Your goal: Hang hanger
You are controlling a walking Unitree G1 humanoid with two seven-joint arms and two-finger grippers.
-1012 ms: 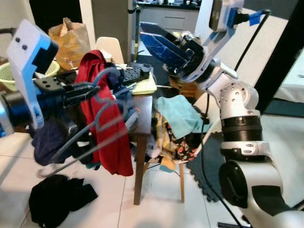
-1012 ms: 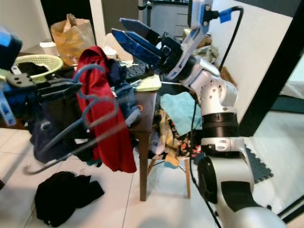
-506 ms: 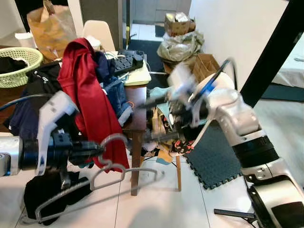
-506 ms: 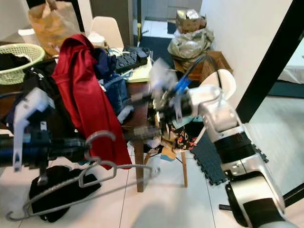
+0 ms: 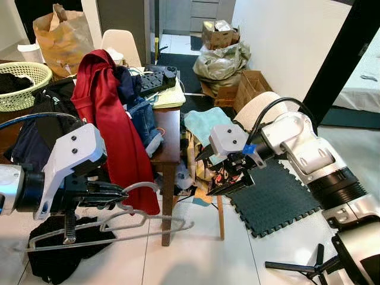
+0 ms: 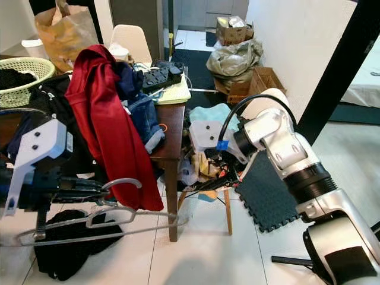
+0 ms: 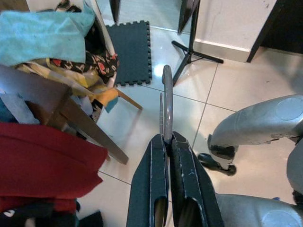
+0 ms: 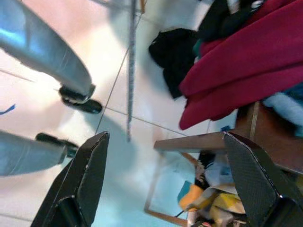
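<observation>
Low at the left of the left eye view, the grey hanger (image 5: 113, 222) is gripped at its hook by the left pincer (image 5: 119, 195), just beside the red garment (image 5: 113, 119) draped over the table (image 5: 168, 127). Right of these, the right pincer (image 5: 219, 172) is held spread before the chair.

Along the left wrist view, fingers (image 7: 156, 184) are seen clenched on the hanger's wire (image 7: 167, 101).

Across the right wrist view, fingers (image 8: 83, 179) are spread wide.

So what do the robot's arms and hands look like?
Both arms are shiny silver with black rings at the joints. Each wrist has a white box. The left hand and right hand each have two long black fingers. A black cable with a blue tag loops over the right arm.
</observation>
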